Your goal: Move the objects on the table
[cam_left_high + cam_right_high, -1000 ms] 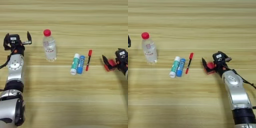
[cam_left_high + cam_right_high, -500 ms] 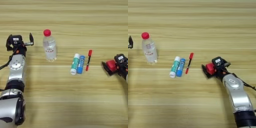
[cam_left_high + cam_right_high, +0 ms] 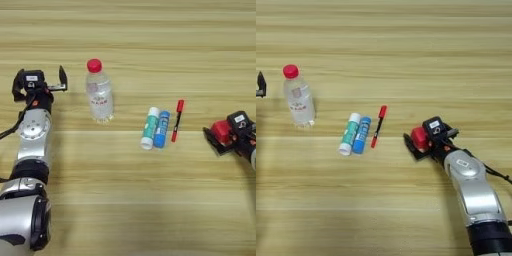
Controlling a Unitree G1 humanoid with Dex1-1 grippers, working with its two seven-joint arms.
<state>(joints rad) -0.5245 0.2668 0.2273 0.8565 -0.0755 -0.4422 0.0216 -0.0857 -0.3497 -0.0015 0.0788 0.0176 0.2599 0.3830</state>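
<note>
Reaching in from the near right, the right gripper (image 3: 417,141) is starting to close around the small red cube (image 3: 419,138) on the table (image 3: 406,60). Farther left, the left gripper (image 3: 41,85) is held open beside the clear plastic bottle (image 3: 99,93).

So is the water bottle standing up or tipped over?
Upright: the clear bottle stands on its base on the table, red cap on top.
</note>
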